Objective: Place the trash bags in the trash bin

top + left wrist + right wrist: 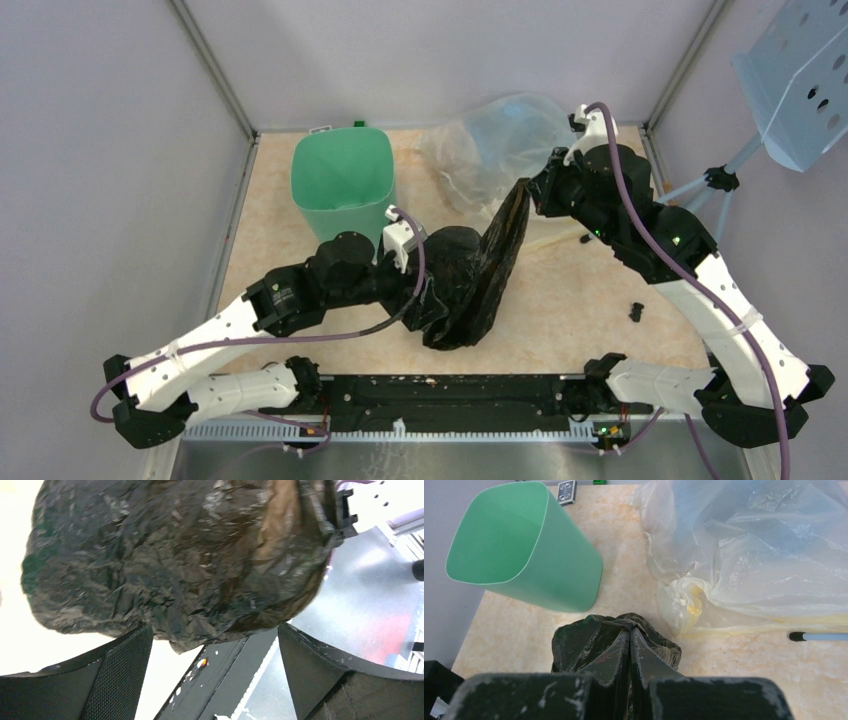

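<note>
- While my right hand (630, 630) is pinched tight on the gathered neck of the black bag (589, 647), the rest of the bag slants down and away beneath it. Its lower end hangs in the air above the table (580, 300).
- My left hand (214, 629) is spread wide and holds nothing. The crinkled bulk of the bag fills the space just beyond its fingertips; I cannot tell whether they touch it.
- The green bin (554, 580) stands upright ahead of my right hand and off to its left, mouth open, apart from the bag.
- A big clear bag (764, 555) lies ahead of my right hand to its right, close by the black one.
- I judge this to be the step of getting a second grip to open the bag: the bag is gripped at the top but not yet over the bin.
- Next, my left hand should close on the bag's edge to help hold it open. Both hands then lift until the bottom clears the rim and move across to the mouth.
- The bag is about as big as the bin, so I would feed the bottom in first and let go only once most of it is inside.
</note>
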`<state>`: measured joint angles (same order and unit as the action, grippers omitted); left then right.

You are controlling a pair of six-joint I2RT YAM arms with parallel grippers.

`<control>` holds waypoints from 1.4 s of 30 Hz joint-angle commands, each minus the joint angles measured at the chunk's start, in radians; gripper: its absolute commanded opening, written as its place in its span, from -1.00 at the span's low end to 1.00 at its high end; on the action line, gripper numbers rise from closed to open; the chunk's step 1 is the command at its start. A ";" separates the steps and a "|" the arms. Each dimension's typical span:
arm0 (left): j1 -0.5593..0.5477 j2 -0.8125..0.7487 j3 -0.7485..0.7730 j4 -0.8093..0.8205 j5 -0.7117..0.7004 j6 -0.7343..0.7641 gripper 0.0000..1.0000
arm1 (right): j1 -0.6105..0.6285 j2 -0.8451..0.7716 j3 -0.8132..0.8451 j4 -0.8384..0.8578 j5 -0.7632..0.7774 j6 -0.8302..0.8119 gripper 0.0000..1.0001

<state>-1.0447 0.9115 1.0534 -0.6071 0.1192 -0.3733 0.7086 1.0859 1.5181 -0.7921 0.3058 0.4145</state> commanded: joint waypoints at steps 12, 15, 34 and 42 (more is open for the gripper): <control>-0.340 0.118 -0.013 0.162 -0.623 0.047 0.70 | -0.009 -0.018 -0.004 0.053 -0.050 0.021 -1.00; -0.339 0.144 0.017 0.147 -0.695 0.046 -0.08 | -0.009 -0.025 0.004 0.043 -0.050 0.018 -1.00; -0.112 0.288 0.801 0.030 -0.579 0.348 -1.00 | -0.009 0.091 0.498 0.190 -0.257 -0.131 -1.00; -0.104 0.345 1.018 0.260 -0.814 0.750 -1.00 | -0.009 0.285 0.701 0.337 -0.399 -0.055 -1.00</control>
<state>-1.1534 1.2446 1.9995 -0.5144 -0.5667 0.1135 0.7086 1.2858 2.1551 -0.5556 0.0074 0.3191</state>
